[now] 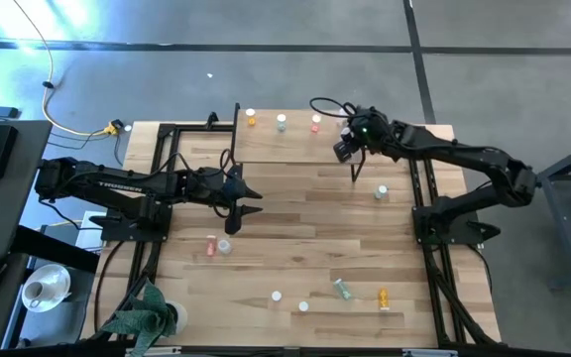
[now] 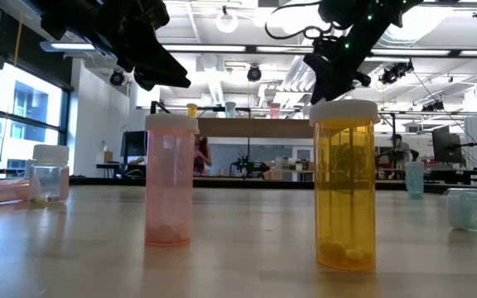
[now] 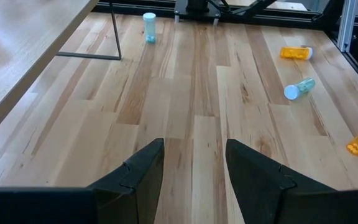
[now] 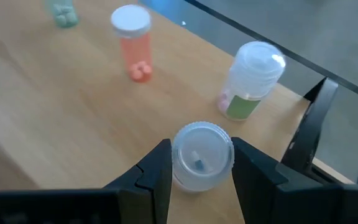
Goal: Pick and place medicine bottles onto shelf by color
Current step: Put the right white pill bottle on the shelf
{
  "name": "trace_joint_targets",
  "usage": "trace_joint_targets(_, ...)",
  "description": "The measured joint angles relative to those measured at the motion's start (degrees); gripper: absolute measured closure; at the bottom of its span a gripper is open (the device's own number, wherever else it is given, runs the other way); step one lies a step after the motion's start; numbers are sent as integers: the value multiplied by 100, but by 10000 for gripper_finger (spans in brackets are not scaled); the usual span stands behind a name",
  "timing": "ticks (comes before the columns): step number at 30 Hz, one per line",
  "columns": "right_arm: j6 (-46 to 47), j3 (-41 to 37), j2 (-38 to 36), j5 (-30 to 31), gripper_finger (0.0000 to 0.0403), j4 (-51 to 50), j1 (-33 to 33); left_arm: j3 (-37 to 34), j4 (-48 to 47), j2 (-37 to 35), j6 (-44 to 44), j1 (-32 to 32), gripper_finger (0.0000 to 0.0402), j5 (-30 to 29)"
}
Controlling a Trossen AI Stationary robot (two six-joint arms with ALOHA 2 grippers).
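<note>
The left hand (image 1: 238,201) hangs released over the counter (image 1: 295,218) middle, holding nothing. Orange, green and pink bottles stand along the shelf (image 1: 285,144) far edge. At the shelf's right end, the right hand (image 4: 196,167) grasps a clear bottle (image 4: 201,155).

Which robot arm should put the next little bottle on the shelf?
Probably the right. Its end effector already has a clear bottle between its fingers above the shelf. The left end effector is open, holding nothing, over the table's middle.
</note>
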Motion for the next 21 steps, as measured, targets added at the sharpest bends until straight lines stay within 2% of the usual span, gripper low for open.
trace_joint_targets(8, -20, 2, 18, -45, 274, 15, -22, 0, -5, 1, 1, 0, 239, 0)
trace_joint_targets(16, -93, -11, 33, -61, 229, 81, -20, 0, -5, 0, -1, 0, 239, 0)
trace_joint_targets(21, -168, -11, 15, -59, 220, 268, -20, 0, -5, -1, 0, 0, 239, 0)
